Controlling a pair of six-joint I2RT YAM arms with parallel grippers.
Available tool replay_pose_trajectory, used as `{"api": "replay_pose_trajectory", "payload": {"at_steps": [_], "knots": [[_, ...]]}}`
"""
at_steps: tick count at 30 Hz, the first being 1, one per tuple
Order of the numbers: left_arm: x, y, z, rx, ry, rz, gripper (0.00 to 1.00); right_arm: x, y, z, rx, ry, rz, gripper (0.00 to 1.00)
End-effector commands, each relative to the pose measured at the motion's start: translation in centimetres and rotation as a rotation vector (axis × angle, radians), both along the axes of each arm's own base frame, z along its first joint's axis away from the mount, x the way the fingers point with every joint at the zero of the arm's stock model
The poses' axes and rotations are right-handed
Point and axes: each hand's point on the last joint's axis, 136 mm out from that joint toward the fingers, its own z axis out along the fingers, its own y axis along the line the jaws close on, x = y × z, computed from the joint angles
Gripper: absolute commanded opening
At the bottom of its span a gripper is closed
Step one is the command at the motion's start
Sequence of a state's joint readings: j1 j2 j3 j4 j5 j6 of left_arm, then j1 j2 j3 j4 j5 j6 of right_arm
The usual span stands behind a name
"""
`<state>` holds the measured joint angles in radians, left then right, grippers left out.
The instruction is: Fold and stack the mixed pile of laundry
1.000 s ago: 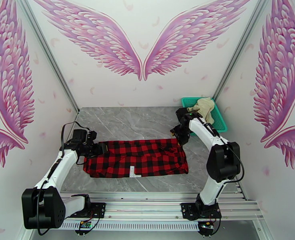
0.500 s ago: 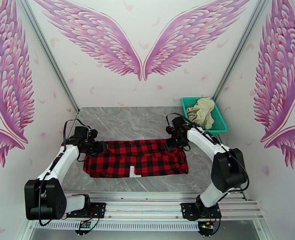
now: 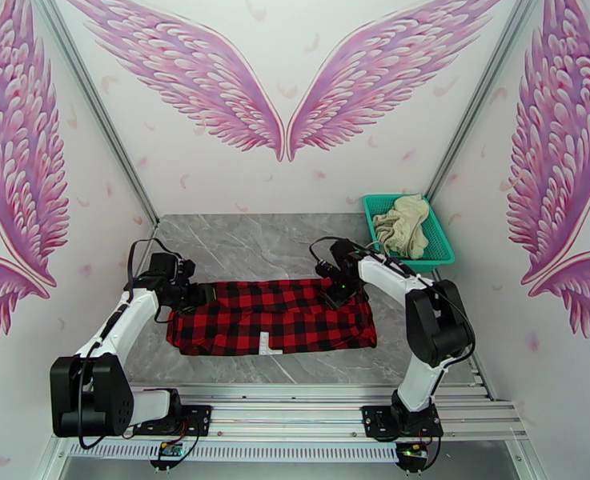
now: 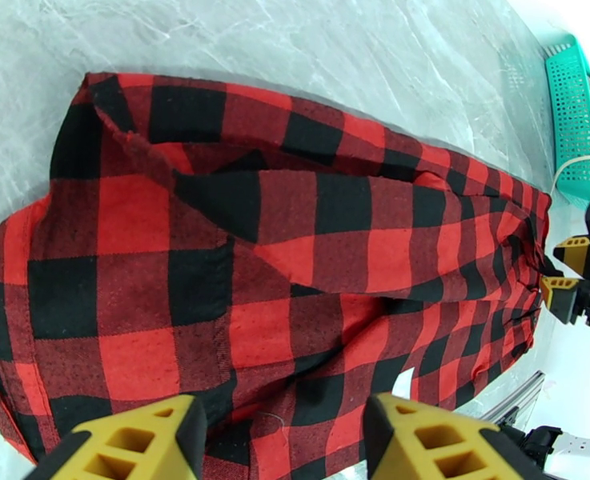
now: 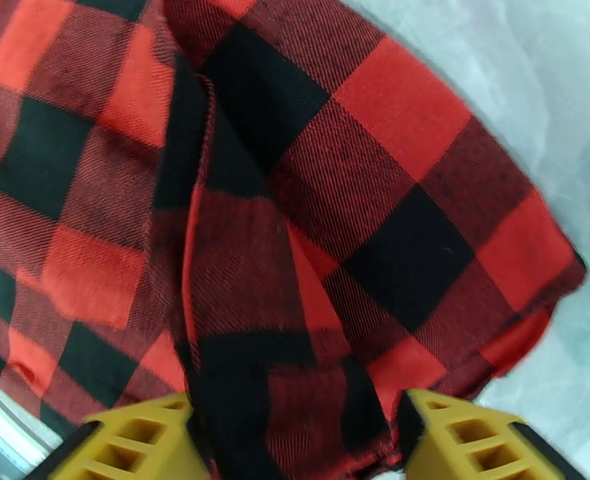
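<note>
- The check shirt (image 3: pixel 274 316) lies spread flat on the table (image 3: pixel 246 250), near the basket (image 3: pixel 447 254) on its arm-base side. The cream garment (image 3: pixel 401 222) sits bunched inside the basket.
- The left gripper (image 4: pixel 282 430), fingers spread, hangs over the shirt end farthest from the basket. The right gripper (image 5: pixel 295 434), also spread, straddles a fold at the end nearest it.
- The shirt looks light, limp and not slippery. Pinching the hems at both ends should keep it from sagging.

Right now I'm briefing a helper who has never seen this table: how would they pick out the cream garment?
Start at the grey marble table and look to its far right corner, where a teal mesh basket sits. The cream garment is the crumpled pale heap inside it, unlike the red-and-black check shirt spread flat mid-table.
</note>
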<state>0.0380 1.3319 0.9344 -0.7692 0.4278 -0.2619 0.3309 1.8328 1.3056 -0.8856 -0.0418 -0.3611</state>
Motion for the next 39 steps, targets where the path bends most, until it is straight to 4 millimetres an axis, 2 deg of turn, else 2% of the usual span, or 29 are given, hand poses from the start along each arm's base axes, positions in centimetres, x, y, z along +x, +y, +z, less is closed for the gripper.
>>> {"api": "replay_pose_trajectory", "payload": {"at_steps": [1,4,7,10,13,20,22,26,29,33,36,39], "knots": [[0.6,0.0,1.2,0.014,-0.024,-0.006,0.58,1.5,1.4,1.8,0.068,-0.045,-0.008,0.4],[0.5,0.1,1.2,0.016,-0.025,-0.003,0.58,2.2,1.8,4.0,0.105,-0.079,-0.061,0.21],[0.5,0.1,1.1,0.017,-0.025,-0.001,0.58,2.1,2.2,6.2,0.146,-0.073,-0.132,0.1],[0.6,0.1,1.0,0.015,-0.025,0.0,0.58,1.6,2.1,7.7,0.162,-0.05,-0.221,0.08],[0.8,0.0,1.0,0.014,-0.026,-0.002,0.58,1.3,1.3,8.0,0.141,-0.012,-0.321,0.07],[1.2,-0.1,1.2,0.013,-0.028,-0.018,0.58,1.1,-1.9,6.4,0.064,0.08,-0.594,0.07],[1.3,-0.2,1.2,0.011,-0.028,-0.021,0.58,1.1,-2.7,5.8,0.056,0.093,-0.646,0.1],[1.1,-0.3,1.1,0.01,-0.023,-0.027,0.58,1.7,-3.6,4.1,0.016,0.097,-0.678,0.22],[1.1,-0.6,1.0,0.005,-0.025,-0.032,0.58,2.5,-3.7,2.5,-0.01,0.096,-0.674,0.42],[1.3,-0.9,1.3,0.004,-0.033,-0.042,0.58,3.1,-3.9,1.2,-0.054,0.09,-0.659,0.6],[1.5,-1.4,1.8,0.003,-0.047,-0.051,0.58,3.1,-5.5,1.2,-0.155,0.05,-0.673,0.64],[1.9,-2.8,2.4,-0.009,-0.065,-0.078,0.53,2.8,-6.4,3.0,-0.199,-0.007,-0.67,0.64]]}}
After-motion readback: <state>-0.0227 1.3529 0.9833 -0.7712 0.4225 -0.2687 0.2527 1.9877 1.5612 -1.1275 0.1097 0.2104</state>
